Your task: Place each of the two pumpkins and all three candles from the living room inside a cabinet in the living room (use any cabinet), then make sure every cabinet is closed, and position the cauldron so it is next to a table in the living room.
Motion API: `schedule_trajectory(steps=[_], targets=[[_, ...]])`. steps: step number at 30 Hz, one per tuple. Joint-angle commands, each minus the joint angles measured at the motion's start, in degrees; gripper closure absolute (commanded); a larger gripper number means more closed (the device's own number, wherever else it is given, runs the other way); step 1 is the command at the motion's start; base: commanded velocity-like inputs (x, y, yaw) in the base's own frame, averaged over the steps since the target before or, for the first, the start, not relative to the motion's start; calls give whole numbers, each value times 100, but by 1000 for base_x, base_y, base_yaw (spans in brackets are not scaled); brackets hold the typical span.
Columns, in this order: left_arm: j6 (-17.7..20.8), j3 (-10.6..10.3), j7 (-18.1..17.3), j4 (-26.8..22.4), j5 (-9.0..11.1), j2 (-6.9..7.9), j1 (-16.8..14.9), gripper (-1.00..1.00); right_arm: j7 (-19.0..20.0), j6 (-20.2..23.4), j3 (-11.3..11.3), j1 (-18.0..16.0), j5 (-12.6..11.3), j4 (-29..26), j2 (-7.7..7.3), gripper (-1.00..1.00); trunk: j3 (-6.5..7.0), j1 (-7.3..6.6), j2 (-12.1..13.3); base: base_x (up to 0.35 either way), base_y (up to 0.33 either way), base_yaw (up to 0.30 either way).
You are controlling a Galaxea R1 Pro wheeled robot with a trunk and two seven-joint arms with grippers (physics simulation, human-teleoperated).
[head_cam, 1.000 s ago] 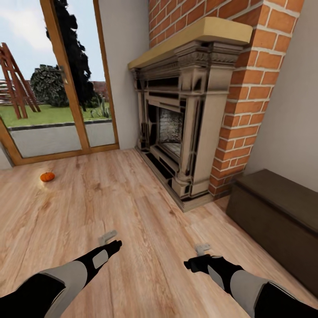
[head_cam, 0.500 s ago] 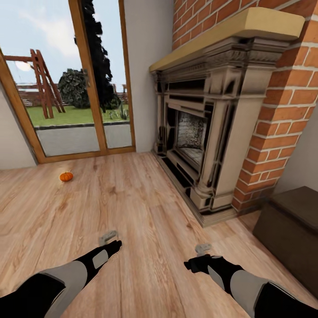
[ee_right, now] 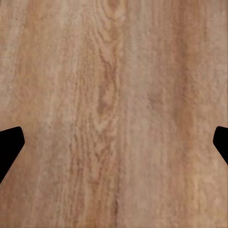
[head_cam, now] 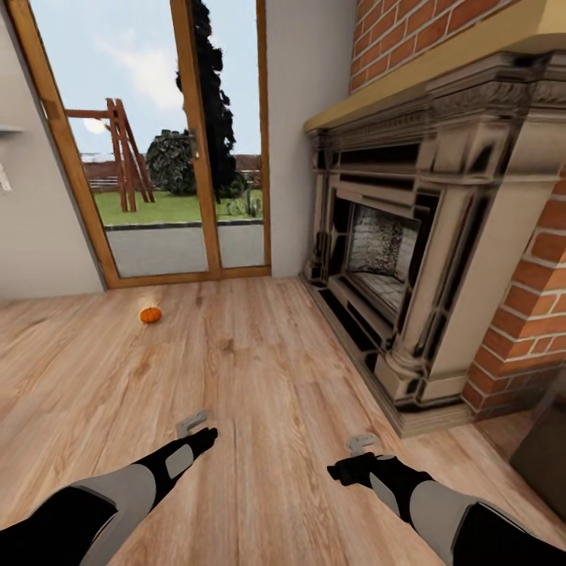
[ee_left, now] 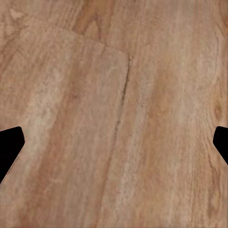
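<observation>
As you face the pumpkin (head_cam: 150, 314) at 11 o'clock | both grippers, left (head_cam: 192, 424) and right (head_cam: 362, 444), spread, empty | risk: low reach nudges it rolling along floor (head_cam: 259, 369).

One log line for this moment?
phase: in transit | pumpkin: on floor by glass door | left hand: open, empty | right hand: open, empty
</observation>
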Motion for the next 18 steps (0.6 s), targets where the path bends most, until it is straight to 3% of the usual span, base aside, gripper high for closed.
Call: schedule_trajectory(steps=[1,6,14,18], targets=[[-12,-48,11,11,38,-10,-6,-100,11,21,45,-4,-59,-2,-2,-100,0,-1,-2,41,4,238],[-12,-48,11,11,45,-19,-6,-100,9,21,45,-4,-58,-2,-2,-100,24,-1,-2,85,2,242],[-12,-48,11,11,46,-20,-6,-100,9,17,45,-4,-52,-2,-2,-100,55,-1,-2,308,0,245],[-12,-48,11,11,46,-28,-6,-100,16,12,43,-4,-57,-2,-2,-100,59,-1,-2,333,0,85]])
